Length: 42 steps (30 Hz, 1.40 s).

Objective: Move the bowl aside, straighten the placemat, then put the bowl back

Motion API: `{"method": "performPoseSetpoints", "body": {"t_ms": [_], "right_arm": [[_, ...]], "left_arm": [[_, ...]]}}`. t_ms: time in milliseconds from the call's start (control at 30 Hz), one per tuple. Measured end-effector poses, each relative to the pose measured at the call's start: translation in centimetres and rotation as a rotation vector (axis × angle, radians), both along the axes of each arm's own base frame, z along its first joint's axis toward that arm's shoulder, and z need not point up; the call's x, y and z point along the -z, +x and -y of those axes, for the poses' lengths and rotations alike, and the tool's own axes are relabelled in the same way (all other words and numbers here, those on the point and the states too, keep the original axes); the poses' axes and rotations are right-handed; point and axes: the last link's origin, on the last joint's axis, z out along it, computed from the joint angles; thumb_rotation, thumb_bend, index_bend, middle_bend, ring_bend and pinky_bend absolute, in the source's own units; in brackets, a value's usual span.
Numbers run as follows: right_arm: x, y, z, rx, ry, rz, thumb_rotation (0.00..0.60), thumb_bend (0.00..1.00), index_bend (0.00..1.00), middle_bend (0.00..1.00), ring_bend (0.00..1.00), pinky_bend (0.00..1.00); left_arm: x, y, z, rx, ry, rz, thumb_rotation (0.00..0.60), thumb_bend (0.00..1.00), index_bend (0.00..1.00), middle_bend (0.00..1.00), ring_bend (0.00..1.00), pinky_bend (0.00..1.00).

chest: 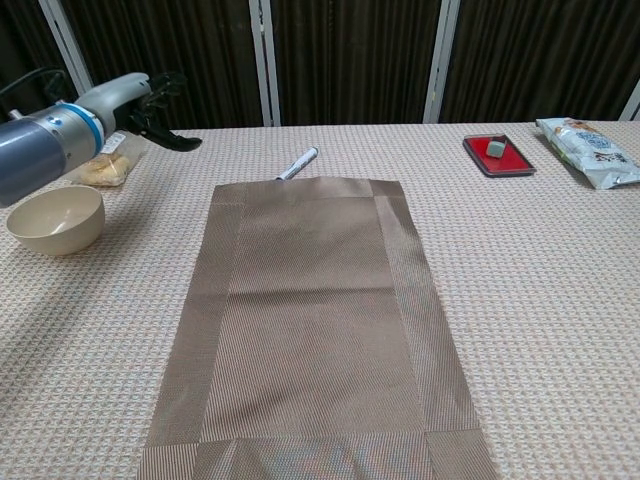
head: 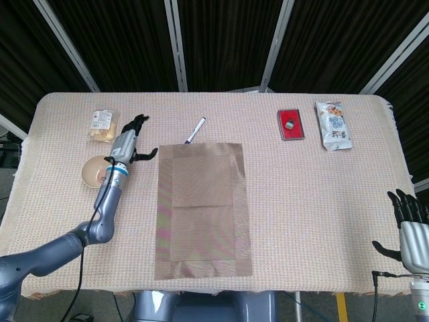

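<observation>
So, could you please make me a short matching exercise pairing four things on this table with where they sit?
Things:
1. bowl
2. placemat
3. pen
4. red tray

Places:
A. far side, next to the snack packet
B. flat, middle of the table
C. left side, under the left hand
D. at the placemat's far edge

Pairs: 1-C, 2-B, 3-D, 4-A

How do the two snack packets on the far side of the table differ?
The clear packet lies at the far left, near the bowl and the left robot hand; the white packet lies at the far right beside the red tray. The clear packet is short and squarish with pale food showing through; the white packet is longer, narrow and printed. Both lie flat on the tablecloth, untouched.
</observation>
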Motion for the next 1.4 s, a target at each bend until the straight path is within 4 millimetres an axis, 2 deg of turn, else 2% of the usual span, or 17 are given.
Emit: {"method": "performPoseSetpoints", "body": {"t_ms": [133, 300, 400, 500, 633, 833, 933, 1033, 1167, 1267, 1400], "right_arm": [[0.0, 0.1, -0.1, -0.011, 0.006, 0.010, 0.600, 0.00, 0.03, 0.00, 0.00, 0.00], [0.0, 0.5, -0.2, -0.032, 0.014, 0.017, 0.600, 0.00, 0.04, 0.00, 0.00, 0.00], [0.0, 0.7, -0.3, -0.046, 0.017, 0.022, 0.600, 0.00, 0.04, 0.00, 0.00, 0.00], [0.0, 0.9, -0.4, -0.063, 0.024, 0.030, 0.600, 0.00, 0.04, 0.00, 0.00, 0.00], [0.3, 1.3, -0.6, -0.089, 0.049, 0.037, 0.600, 0.00, 0.04, 0.00, 0.00, 0.00], [2.0, 2.2, -0.9, -0.137, 0.130, 0.029, 0.600, 0.00, 0.05, 0.00, 0.00, 0.00], [2.7, 2.7, -0.7, -0.176, 0.177, 0.022, 0.600, 0.00, 0.06, 0.00, 0.00, 0.00], [3.5, 3.4, -0.2, -0.230, 0.242, 0.000, 0.600, 0.00, 0.06, 0.00, 0.00, 0.00], [5.1, 4.4, 0.5, -0.300, 0.357, -0.019, 0.600, 0.00, 0.06, 0.00, 0.00, 0.00], [6.9, 5.6, 0.7, -0.373, 0.460, -0.014, 0.600, 0.00, 0.06, 0.00, 0.00, 0.00], [10.5, 7.5, 0.9, -0.500, 0.602, 0.000, 0.600, 0.00, 0.07, 0.00, 0.00, 0.00]], "left_arm": [[-3.2, -1.3, 1.0, 0.083, 0.100, -0.125, 0.600, 0.07, 0.00, 0.00, 0.00, 0.00], [-7.3, -3.0, 3.1, 0.127, 0.182, -0.248, 0.600, 0.06, 0.00, 0.00, 0.00, 0.00], [-9.7, -4.1, 5.0, 0.127, 0.200, -0.305, 0.600, 0.06, 0.00, 0.00, 0.00, 0.00], [-12.2, -5.3, 7.7, 0.114, 0.218, -0.365, 0.600, 0.06, 0.00, 0.00, 0.00, 0.00], [-14.6, -7.2, 13.0, 0.061, 0.209, -0.444, 0.600, 0.06, 0.00, 0.00, 0.00, 0.00], [-15.6, -9.2, 21.3, -0.027, 0.163, -0.504, 0.600, 0.06, 0.00, 0.00, 0.00, 0.00], [-15.7, -9.4, 23.6, -0.025, 0.143, -0.528, 0.600, 0.07, 0.00, 0.00, 0.00, 0.00], [-15.5, -9.4, 24.5, -0.017, 0.127, -0.555, 0.600, 0.07, 0.00, 0.00, 0.00, 0.00], [-15.5, -9.3, 24.7, -0.008, 0.118, -0.572, 0.600, 0.07, 0.00, 0.00, 0.00, 0.00], [-15.7, -9.5, 24.6, -0.007, 0.122, -0.571, 0.600, 0.07, 0.00, 0.00, 0.00, 0.00], [-16.2, -9.8, 24.3, -0.009, 0.136, -0.561, 0.600, 0.07, 0.00, 0.00, 0.00, 0.00]]}}
